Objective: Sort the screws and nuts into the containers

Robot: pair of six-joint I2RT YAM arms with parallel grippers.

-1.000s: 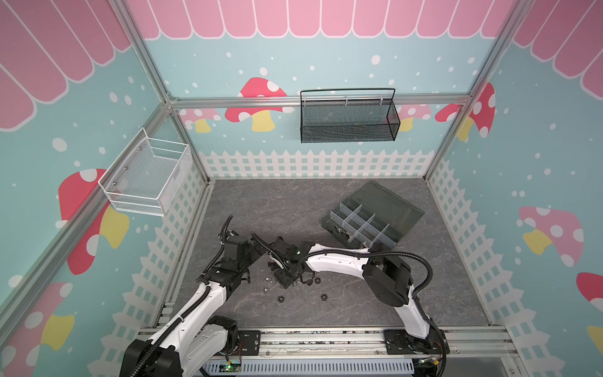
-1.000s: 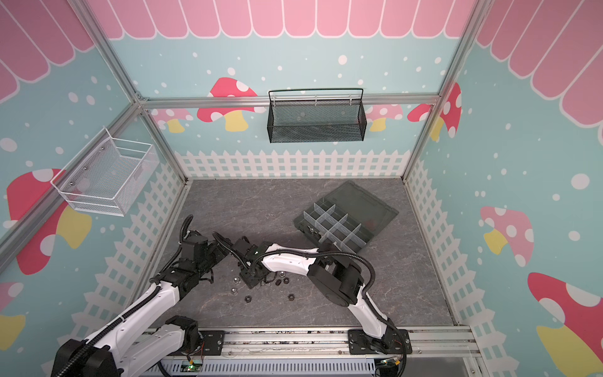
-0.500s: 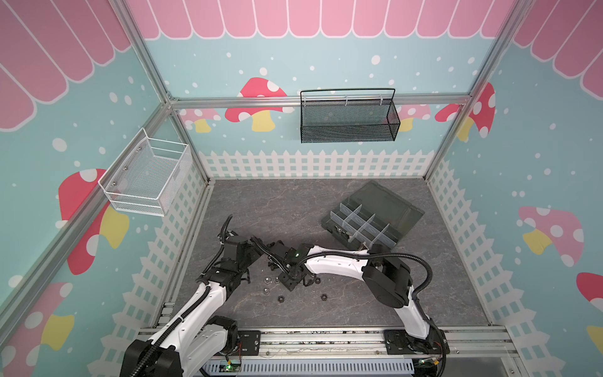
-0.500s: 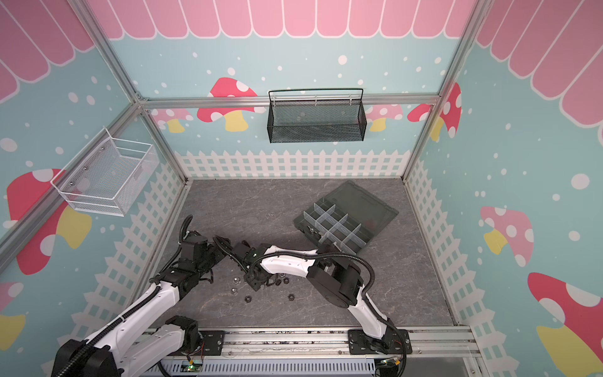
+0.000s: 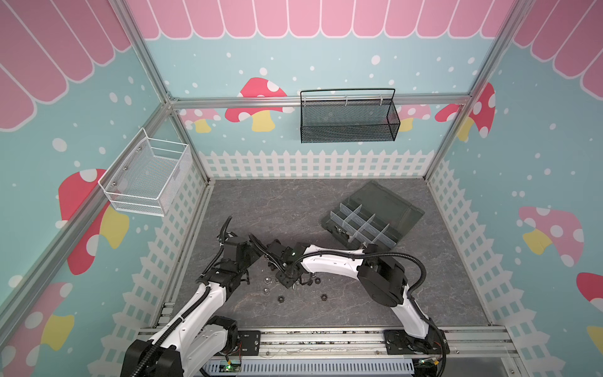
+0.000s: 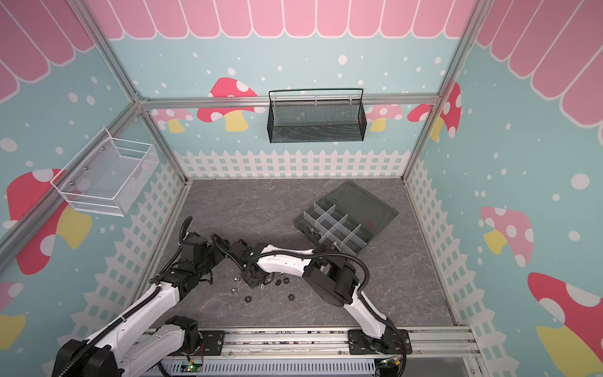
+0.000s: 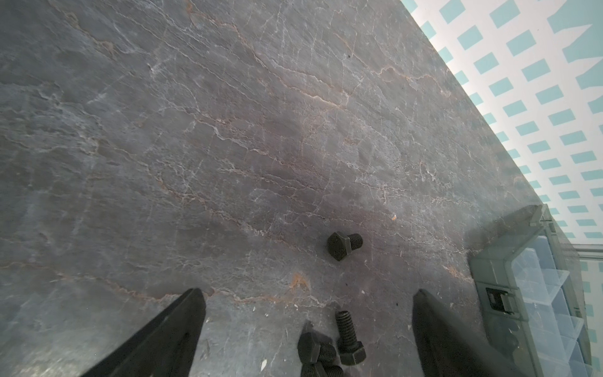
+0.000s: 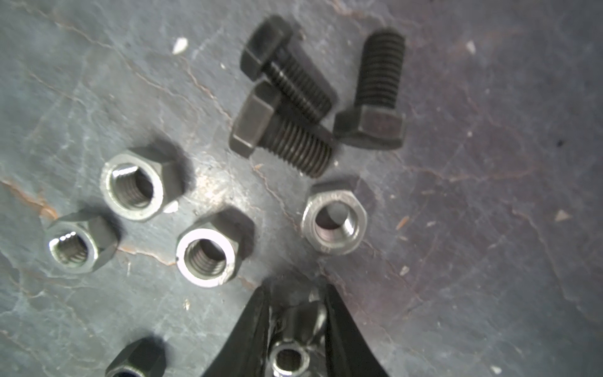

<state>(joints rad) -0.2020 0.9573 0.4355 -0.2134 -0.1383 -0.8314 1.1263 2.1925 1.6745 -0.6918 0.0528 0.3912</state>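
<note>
Slate-grey tabletop (image 5: 293,202) | mushroom walls (image 5: 326,65) | left pincer (image 7: 310,291) agape | right pincer (image 8: 295,289) closing on wing nut (image 8: 293,342)

Organizer box (image 5: 388,204): dark grey-green, white dividers, lid laid flat, on tabletop (image 5: 293,202), right half toward rear edge. Loose cluster near front edge, left of centre: three short black bolts (image 8: 287,107) lying flat, bunched; four silver hex nuts (image 8: 137,186) bore-up beside them; two black nuts (image 5: 280,298) nearer the front. Silver wing nut (image 8: 293,339) between closing jaws of right pincer (image 8: 295,293).
</note>
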